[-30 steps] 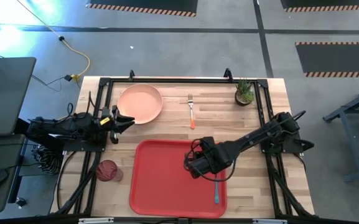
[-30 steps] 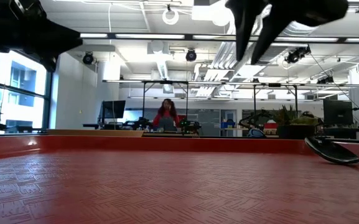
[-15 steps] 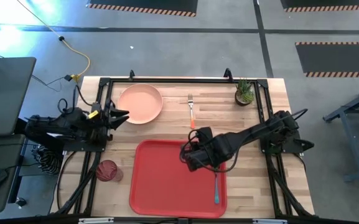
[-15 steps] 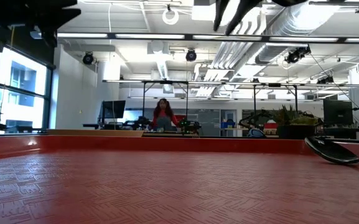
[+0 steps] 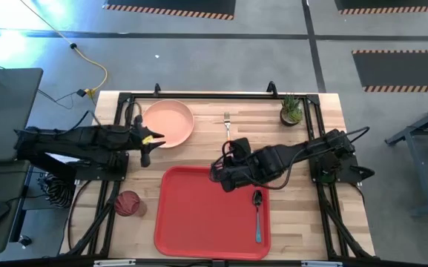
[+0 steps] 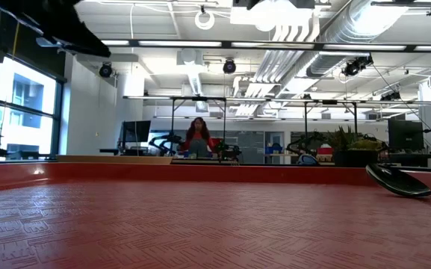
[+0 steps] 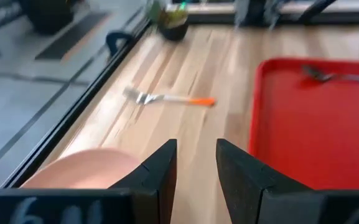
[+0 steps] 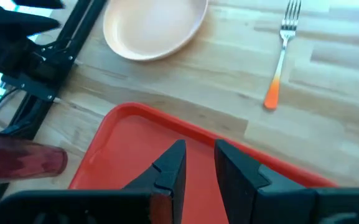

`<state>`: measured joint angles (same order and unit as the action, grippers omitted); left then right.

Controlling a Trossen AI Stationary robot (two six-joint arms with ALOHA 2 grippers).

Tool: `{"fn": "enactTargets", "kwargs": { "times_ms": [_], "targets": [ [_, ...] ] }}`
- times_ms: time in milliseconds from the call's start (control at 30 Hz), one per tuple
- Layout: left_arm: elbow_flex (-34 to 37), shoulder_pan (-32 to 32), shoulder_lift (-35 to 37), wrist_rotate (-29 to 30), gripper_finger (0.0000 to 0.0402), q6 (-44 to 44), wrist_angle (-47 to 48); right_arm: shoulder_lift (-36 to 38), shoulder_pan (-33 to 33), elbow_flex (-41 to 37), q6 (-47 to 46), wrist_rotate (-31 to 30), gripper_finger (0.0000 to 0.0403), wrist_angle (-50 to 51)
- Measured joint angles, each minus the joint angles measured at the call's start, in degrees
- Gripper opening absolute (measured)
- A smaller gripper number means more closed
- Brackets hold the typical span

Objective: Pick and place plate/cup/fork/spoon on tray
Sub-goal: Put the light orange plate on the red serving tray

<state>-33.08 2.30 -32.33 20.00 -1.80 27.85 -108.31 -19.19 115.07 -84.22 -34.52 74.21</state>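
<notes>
The peach-pink plate [image 5: 168, 122] lies at the table's far left. The orange-handled fork [image 5: 228, 130] lies to its right on the wood. The blue-handled spoon [image 5: 257, 215] lies in the red tray [image 5: 199, 215], near its right rim. The dark-red cup [image 5: 127, 203] is on the wood left of the tray. My left gripper [image 5: 147, 148] hovers at the plate's near left rim [image 7: 86, 168], its fingers a little apart and empty. My right gripper [image 5: 215, 175] hovers over the tray's far rim [image 8: 129, 112], a little open and empty.
A small potted plant [image 5: 291, 110] stands at the far right corner. A black frame [image 5: 199, 96] runs along the table's edges. Bare wood lies between the fork and the plant. A person sits far off in the room [image 6: 198, 136].
My right gripper has gone up and toward the table's far left, away from the spoon, which stays flat in the tray. It has left the low view at the top. My left arm has stretched out toward the plate's near left rim.
</notes>
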Motion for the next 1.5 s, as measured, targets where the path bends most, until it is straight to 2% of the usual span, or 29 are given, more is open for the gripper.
{"fn": "enactTargets", "kwargs": {
  "times_ms": [133, 333, 567, 700, 967, 1233, 1500],
  "targets": [
    [-3.07, -3.51, -5.98, -1.82, 0.0104, -0.04, 0.98, 0.00, 1.26, 2.71, 5.14, 0.00, 0.0076, 1.78],
    [-7.49, -9.62, -13.38, -8.05, 0.0104, -1.37, 4.30, 0.00, 3.30, 6.75, 12.63, 0.25, 0.0076, 3.46],
    [-13.21, -15.36, -20.73, -11.25, 0.0104, -8.06, 9.35, 0.00, 5.91, 12.17, 22.04, 0.46, 0.0076, 4.12],
    [-14.25, -17.58, -24.63, -14.79, 0.0104, -8.55, 9.65, 0.00, 7.57, 14.90, 26.01, 0.58, 0.0076, 4.16],
    [-14.27, -18.86, -32.29, -15.03, 0.0104, -8.57, 9.78, 0.00, 10.90, 18.17, 30.89, 1.18, 0.0076, 4.43],
    [-14.27, -18.86, -39.33, -14.98, 0.0104, -9.00, 9.54, 0.00, 13.72, 18.42, 33.62, 5.96, 0.0076, 4.47],
    [-14.27, -18.84, -45.67, -14.94, 0.0104, -10.12, 8.18, 0.00, 14.54, 18.42, 34.38, 6.06, 0.0076, 4.47]
  ]
}}
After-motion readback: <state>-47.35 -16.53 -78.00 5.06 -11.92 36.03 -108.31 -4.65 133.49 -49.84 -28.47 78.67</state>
